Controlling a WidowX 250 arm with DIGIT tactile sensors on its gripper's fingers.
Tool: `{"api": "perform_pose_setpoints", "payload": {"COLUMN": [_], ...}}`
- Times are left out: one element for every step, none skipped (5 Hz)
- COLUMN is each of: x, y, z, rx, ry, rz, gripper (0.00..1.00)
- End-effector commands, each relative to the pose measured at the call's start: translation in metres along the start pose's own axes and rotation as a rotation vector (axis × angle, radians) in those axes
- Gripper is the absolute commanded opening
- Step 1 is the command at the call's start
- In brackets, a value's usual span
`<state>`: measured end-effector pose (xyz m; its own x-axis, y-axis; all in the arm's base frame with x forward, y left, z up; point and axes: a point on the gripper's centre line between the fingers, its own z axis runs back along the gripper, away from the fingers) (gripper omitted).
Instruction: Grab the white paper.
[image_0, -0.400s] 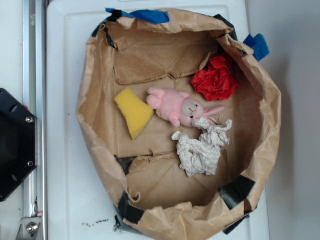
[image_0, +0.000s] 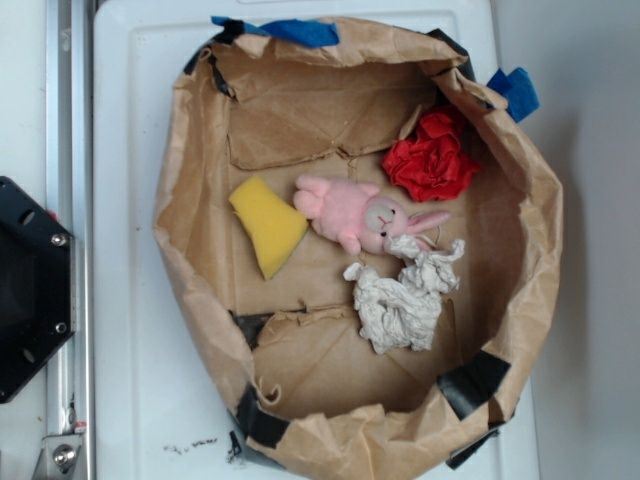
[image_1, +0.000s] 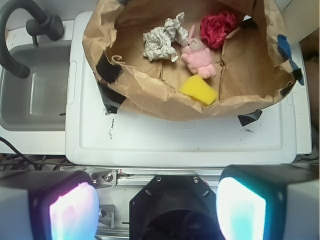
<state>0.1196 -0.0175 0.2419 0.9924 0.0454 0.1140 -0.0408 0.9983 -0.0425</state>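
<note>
The hand (image_1: 157, 207) shows only in the wrist view, cut off by the bottom edge: two blurred pads (image_1: 72, 210) glowing pink and teal, spread wide apart with nothing between them, so it is released. It hangs over the black robot base (image_0: 30, 290), well short of the brown paper bag (image_0: 190, 250), which serves as the landmark here.

The bag's crumpled walls hide part of its floor on every side, and black tape patches (image_0: 470, 380) mark its rim. Inside it, the white paper (image_0: 400, 295) lies on the floor near the middle, toward the wall farthest from the robot base. Its upper lobe touches the face of the pink plush bunny (image_0: 355, 215), whose lower ear it partly covers. A yellow sponge (image_0: 268, 225) sits just beside the bunny, on the base side. A red paper wad (image_0: 432, 158) rests against the bag's wall, near the bunny's ears. Blue tape (image_0: 295, 30) clings to the outside of the rim.

The bag stands on a white counter (image_0: 130, 350) with small dark marks. In the wrist view a grey sink (image_1: 32, 95) with a dark faucet (image_1: 25, 30) lies beside the counter, partly cut off.
</note>
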Motion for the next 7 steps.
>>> {"api": "perform_pose_setpoints", "payload": {"x": [0.041,0.044,0.044,0.044,0.044,0.081,0.127], "y": [-0.007,0.000,0.000,0.000,0.000,0.004,0.006], "z": [-0.024,-0.046,-0.046,-0.046,-0.046,-0.065,-0.089], "rx": [0.016,0.004,0.004,0.004,0.004,0.032,0.041], "ry": [-0.023,-0.017,-0.017,-0.017,-0.017,-0.036,-0.062], "rz": [0.331,0.580,0.580,0.580,0.580,0.670,0.778], "gripper": [1.00,1.00,1.00,1.00,1.00,1.00,1.00]}}
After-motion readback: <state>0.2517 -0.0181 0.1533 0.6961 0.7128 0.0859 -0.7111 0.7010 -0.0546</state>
